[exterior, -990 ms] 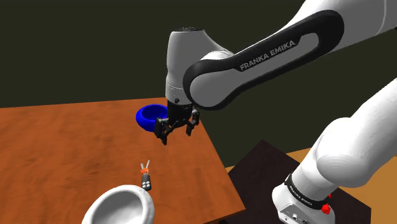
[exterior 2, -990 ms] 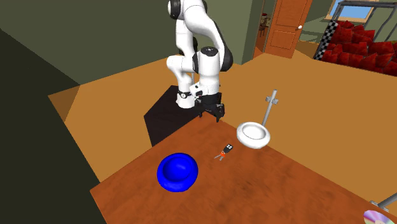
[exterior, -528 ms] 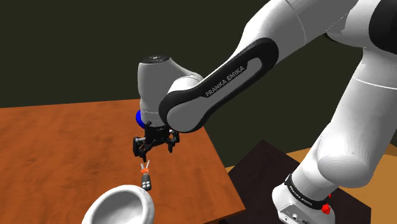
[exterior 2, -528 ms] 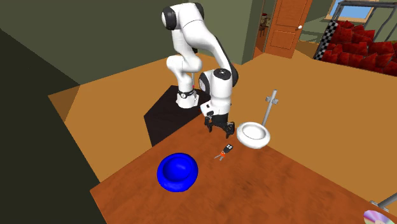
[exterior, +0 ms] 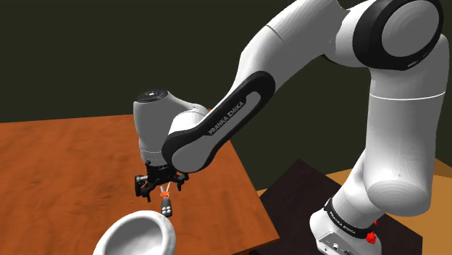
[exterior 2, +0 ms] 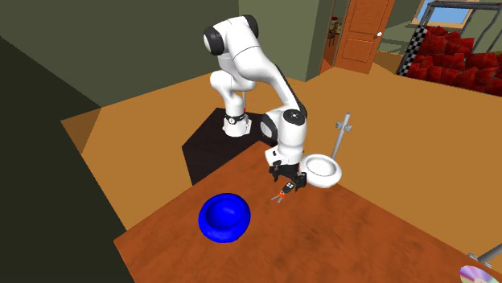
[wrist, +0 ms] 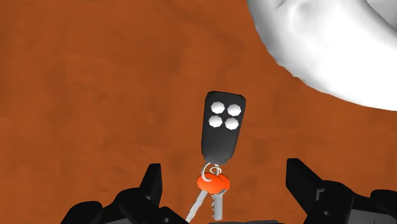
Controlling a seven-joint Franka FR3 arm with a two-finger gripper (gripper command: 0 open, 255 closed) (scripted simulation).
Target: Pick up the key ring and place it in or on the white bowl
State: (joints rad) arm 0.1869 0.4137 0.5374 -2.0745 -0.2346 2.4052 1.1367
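The key ring (wrist: 222, 130) lies flat on the brown table (exterior: 58, 159): a black fob with white buttons, an orange tag and silver keys. My gripper (wrist: 225, 175) hangs just above it, open, with the tag and keys between the fingers and nothing touching them. In the shoulder view the gripper (exterior: 159, 187) hovers over the key ring (exterior: 167, 209), right next to the white bowl (exterior: 137, 235). From the second exterior view the gripper (exterior 2: 288, 183) is over the key ring (exterior 2: 281, 195), beside the white bowl (exterior 2: 322, 167). The bowl's rim (wrist: 331, 44) is close beyond the fob.
A blue bowl (exterior 2: 224, 217) sits on the table (exterior 2: 346, 233) toward the second exterior view's left. A grey post (exterior 2: 342, 133) rises behind the white bowl. A silver disc (exterior 2: 479, 275) lies at the near right corner of the second exterior view. The table edge is well to the right of the key ring in the shoulder view.
The gripper has come down and toward the white bowl, from above the table edge by my base to just above the key ring. It has stayed open. The key ring has not moved.
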